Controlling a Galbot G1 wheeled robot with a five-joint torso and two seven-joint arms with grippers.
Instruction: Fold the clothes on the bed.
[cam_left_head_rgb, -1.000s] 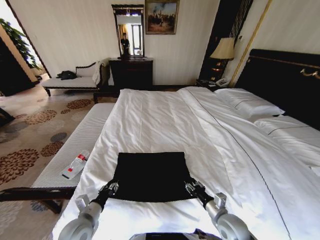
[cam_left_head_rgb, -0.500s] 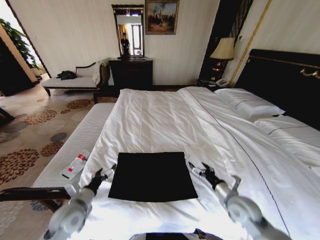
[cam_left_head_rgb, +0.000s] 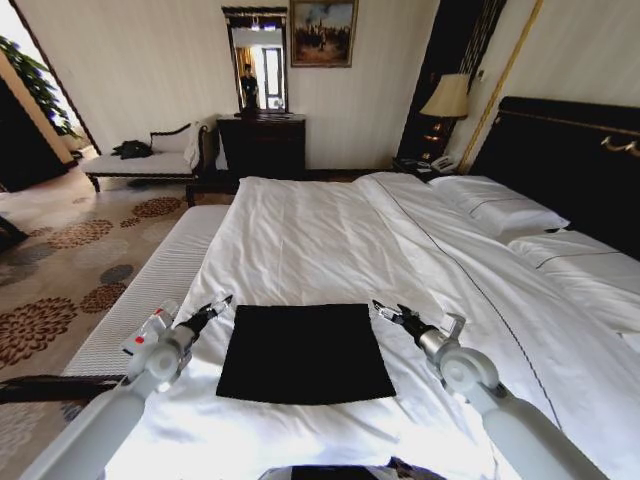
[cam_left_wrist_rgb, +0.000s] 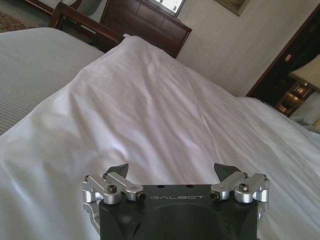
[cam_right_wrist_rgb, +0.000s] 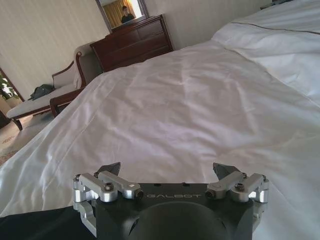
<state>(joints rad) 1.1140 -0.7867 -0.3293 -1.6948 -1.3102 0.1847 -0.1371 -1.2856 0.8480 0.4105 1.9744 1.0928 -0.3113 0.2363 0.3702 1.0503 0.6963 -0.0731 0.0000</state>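
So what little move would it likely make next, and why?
Probably lower both arms to the far corners of the black top. It lies flat on the bed, folded to a rectangle; the left gripper and right gripper flank those corners, jaws open.

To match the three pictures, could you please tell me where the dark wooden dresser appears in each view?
Head view: the dresser stands against the far wall, under the mirror, beyond the white duvet.
Left wrist view: the dresser rises just past the duvet's far edge.
Right wrist view: the dresser stands past the duvet's far edge, beside the chaise.
Shared landmark: the white duvet, in front of the dresser in all three.
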